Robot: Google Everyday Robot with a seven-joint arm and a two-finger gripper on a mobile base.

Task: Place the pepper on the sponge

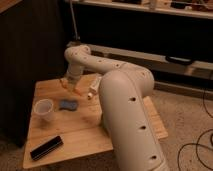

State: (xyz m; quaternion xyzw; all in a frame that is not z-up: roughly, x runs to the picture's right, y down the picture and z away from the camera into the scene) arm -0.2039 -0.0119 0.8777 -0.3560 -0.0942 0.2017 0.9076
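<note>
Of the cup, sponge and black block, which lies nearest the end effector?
The light-blue sponge, directly in front of the end effector gripping the pepper; the cup is farther, the block farthest.

jaws with pepper behind sponge; cup left of sponge

Cream, rounded arm with dark round holes; pincer over table.

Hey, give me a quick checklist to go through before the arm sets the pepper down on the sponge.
1. Gripper, well above the table behind the sponge, shut on the pepper: ok.
2. Sponge lies flat, top bare: ok.
3. Gripper straight over the sponge: cannot tell.
4. Plastic cup apart from the sponge: ok.
5. White bottle apart from the sponge: ok.
</note>
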